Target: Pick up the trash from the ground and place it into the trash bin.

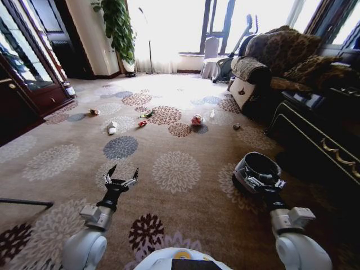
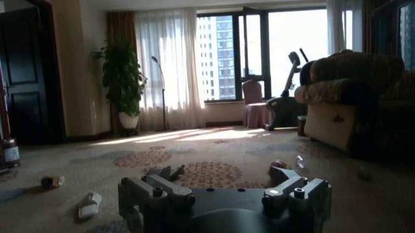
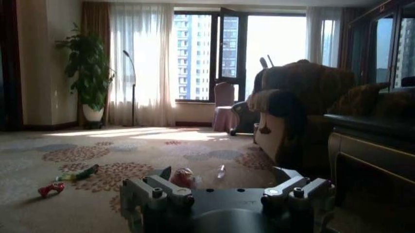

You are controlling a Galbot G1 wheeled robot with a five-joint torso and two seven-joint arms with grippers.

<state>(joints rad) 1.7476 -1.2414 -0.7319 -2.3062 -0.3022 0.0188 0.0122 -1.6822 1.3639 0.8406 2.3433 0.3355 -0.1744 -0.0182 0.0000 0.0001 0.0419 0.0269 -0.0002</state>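
Head view: open carpet (image 1: 185,174) fronts left claw (image 1: 121,175).

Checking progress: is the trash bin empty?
Apparently empty: the trash bin shows only black inside, and litter like the red-pink wrapper lies on the carpet.

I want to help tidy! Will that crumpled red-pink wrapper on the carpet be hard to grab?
Probably not. The crumpled red-pink wrapper looks scrunched into a loose ball, so it is likely light and squashy. It may scoot if nudged, though the carpet should slow it.

Head camera looks down over carpet (image 1: 180,169); both low wrist cameras face the window (image 2: 259,53).
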